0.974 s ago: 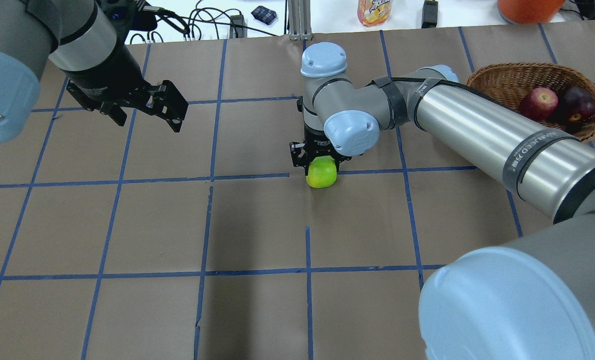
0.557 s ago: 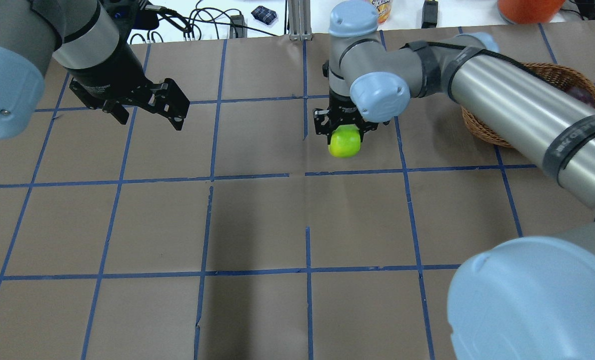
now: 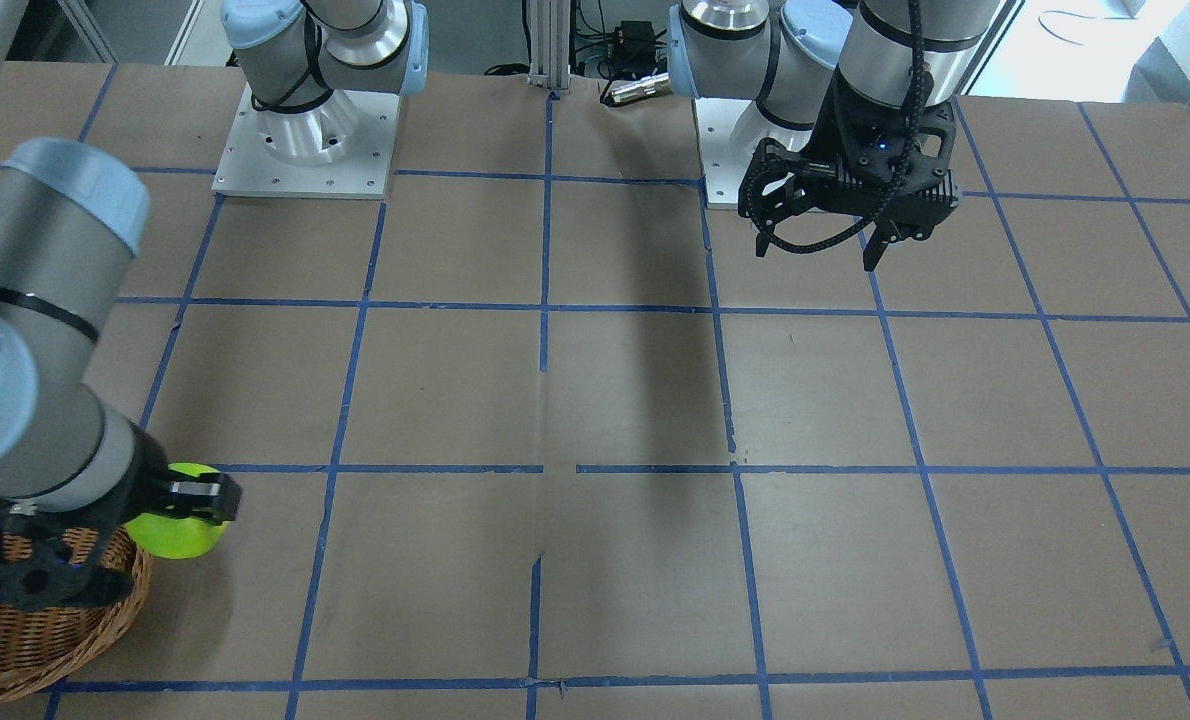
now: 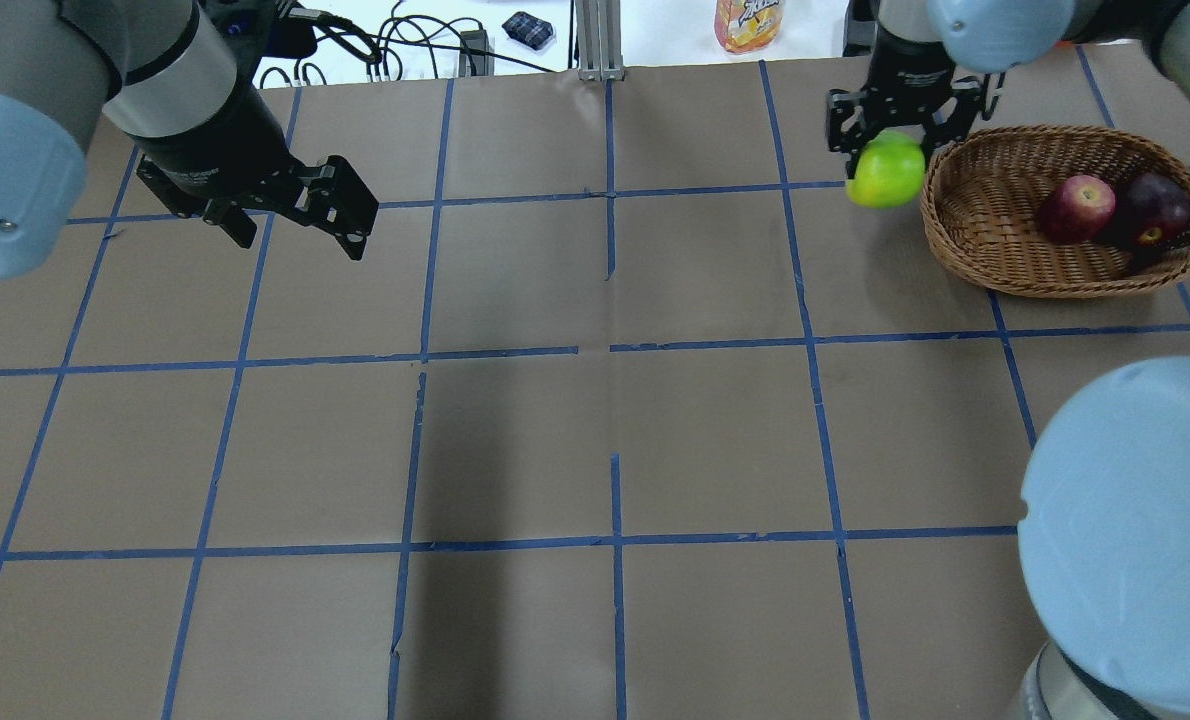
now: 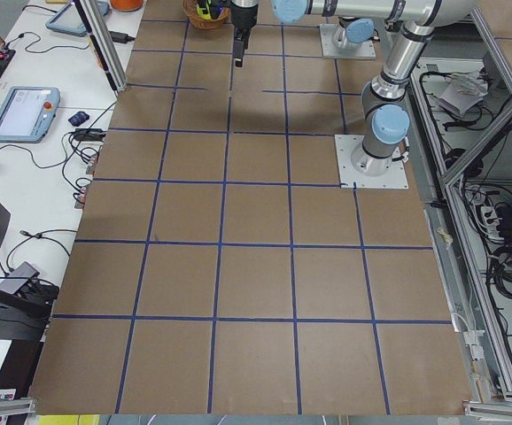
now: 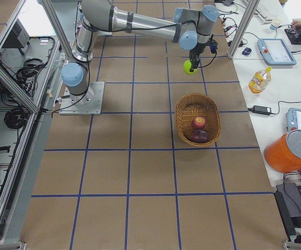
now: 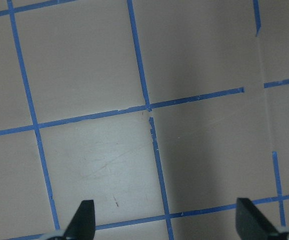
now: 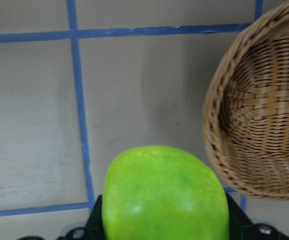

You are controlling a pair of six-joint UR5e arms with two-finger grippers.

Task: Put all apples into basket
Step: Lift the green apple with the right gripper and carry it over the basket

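My right gripper is shut on the lime green apple and holds it in the air just left of the wicker basket. The red apple and the dark maroon apple lie side by side in the basket. In the right wrist view the green apple fills the bottom and the basket's rim is at the right. In the front-facing view the green apple hangs beside the basket. My left gripper is open and empty above the table's far left.
Beyond the table's far edge stand a drink bottle, cables and an orange bucket. The table is brown with blue tape lines. My right arm's large joint fills the lower right of the overhead view.
My right gripper has lifted the green apple from the table's middle and carried it right and away, up to the basket's left rim. The left arm has barely moved.
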